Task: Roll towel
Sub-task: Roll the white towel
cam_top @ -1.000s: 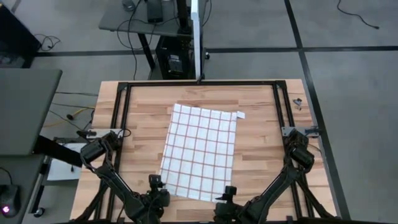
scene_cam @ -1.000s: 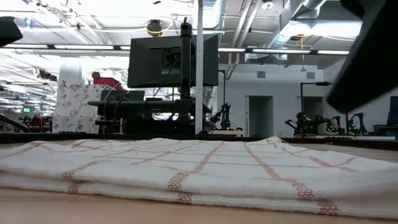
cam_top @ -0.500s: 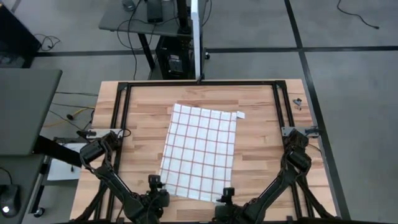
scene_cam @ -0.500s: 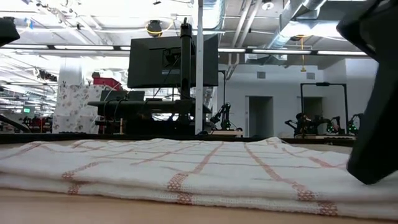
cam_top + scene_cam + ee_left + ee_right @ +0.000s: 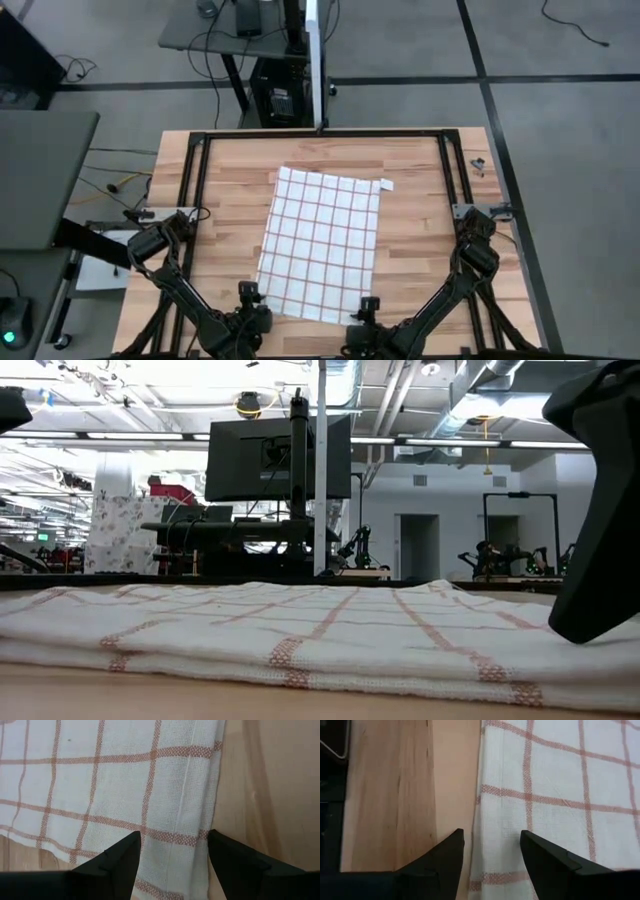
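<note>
The right gripper (image 5: 362, 312), at about 5 o'clock on the table in the high view, has dropped and slid slightly inward over the last second; in the low view its dark bulk, which a second ago hung high in the upper corner, now stands down at the cloth's surface. Its fingers (image 5: 451, 855) are spread, straddling the towel's near hem with one over bare wood and one over the cloth, and they hold nothing. The left gripper (image 5: 250, 298), at about 7 o'clock, has not shifted; its fingers (image 5: 120, 855) are likewise apart and empty above the other near corner of the towel (image 5: 325, 240). I judge both arms are now set over the near edge, ready to pinch it and begin the roll away toward 12 o'clock, which has not started. The towel lies flat at the centre of the wooden table (image 5: 420, 180), slightly askew, its small white corner tag (image 5: 386, 185) sticking out at about 1 o'clock. Whether either fingertip actually touches the fabric is hard to tell, the arms run off the high view's near edge, and the low view hides the towel's far half behind its near fold
</note>
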`<act>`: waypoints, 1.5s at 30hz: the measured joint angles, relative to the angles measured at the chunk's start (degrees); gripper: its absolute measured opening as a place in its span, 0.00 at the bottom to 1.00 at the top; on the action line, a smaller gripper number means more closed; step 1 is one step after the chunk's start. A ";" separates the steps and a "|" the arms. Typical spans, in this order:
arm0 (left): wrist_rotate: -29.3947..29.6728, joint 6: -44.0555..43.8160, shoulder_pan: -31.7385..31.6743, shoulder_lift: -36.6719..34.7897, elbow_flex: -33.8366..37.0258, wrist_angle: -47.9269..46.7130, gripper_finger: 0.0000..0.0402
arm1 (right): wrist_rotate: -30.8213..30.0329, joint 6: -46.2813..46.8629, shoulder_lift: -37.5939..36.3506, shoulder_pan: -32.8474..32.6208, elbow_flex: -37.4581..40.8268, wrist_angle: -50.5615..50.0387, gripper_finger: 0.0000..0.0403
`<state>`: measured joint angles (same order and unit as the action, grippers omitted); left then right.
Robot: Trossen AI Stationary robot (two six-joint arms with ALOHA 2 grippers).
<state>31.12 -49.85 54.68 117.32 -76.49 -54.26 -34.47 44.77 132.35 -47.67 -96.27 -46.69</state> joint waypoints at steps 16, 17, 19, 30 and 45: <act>-0.39 -0.71 -0.04 0.02 0.00 -1.78 0.53 | 0.73 -0.22 0.17 0.12 0.31 -1.07 0.43; -0.40 -0.77 -0.04 0.02 0.00 -2.18 0.53 | 0.73 -0.22 0.17 0.12 0.31 -1.05 0.43; -0.35 -0.38 -0.11 0.02 0.00 -2.45 0.53 | 0.80 -0.22 0.17 0.19 0.33 -0.97 0.43; -1.14 3.76 -0.90 1.75 -0.04 0.04 0.20 | 3.63 1.15 0.13 0.31 0.37 0.46 0.29; -11.82 -3.85 -1.44 -2.32 0.24 2.21 0.00 | 10.42 9.92 -2.31 0.28 0.79 2.84 0.01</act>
<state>19.30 -53.69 53.23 115.00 -76.25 -52.05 -24.05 54.70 130.05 -47.39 -95.48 -43.85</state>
